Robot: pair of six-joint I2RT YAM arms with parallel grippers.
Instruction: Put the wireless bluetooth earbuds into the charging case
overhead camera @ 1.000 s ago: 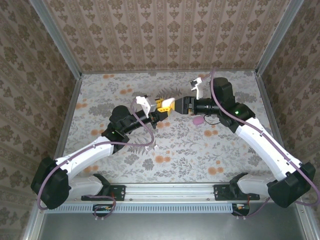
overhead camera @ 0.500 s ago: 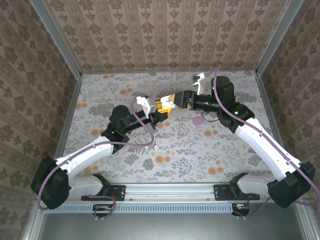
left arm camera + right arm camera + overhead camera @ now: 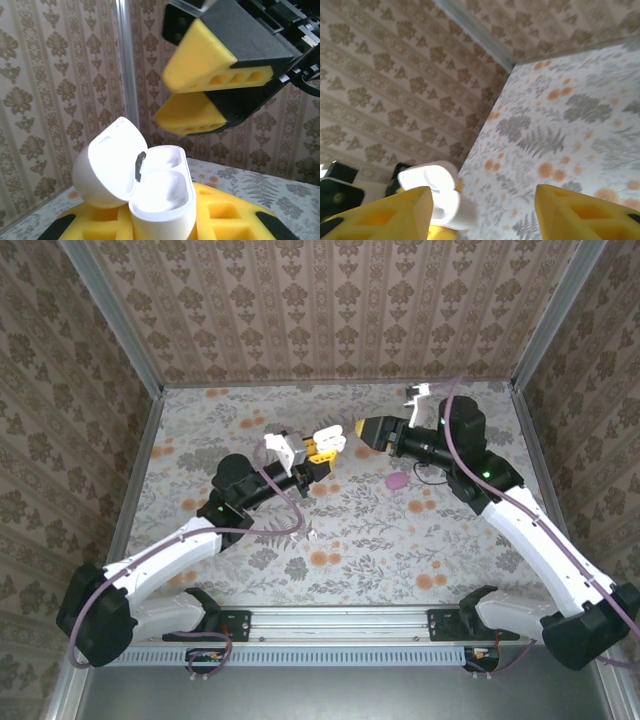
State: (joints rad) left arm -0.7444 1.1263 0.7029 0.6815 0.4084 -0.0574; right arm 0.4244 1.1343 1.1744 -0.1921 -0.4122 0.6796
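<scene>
White charging case now sits lid-open and clamped in the left gripper, and the right gripper has backed off, jaws apart and empty, so fetching earbuds looks next.

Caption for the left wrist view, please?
Left tool holds the open, empty charging case while the right tool hovers just above it, fingers parted.

Two arms: white tubular link shells joined by black joint housings, each trailed by a mauve cable. The left gripper and right gripper carry yellow wedge-shaped fingers with rectangular cut-outs, backed by black mounts.
</scene>
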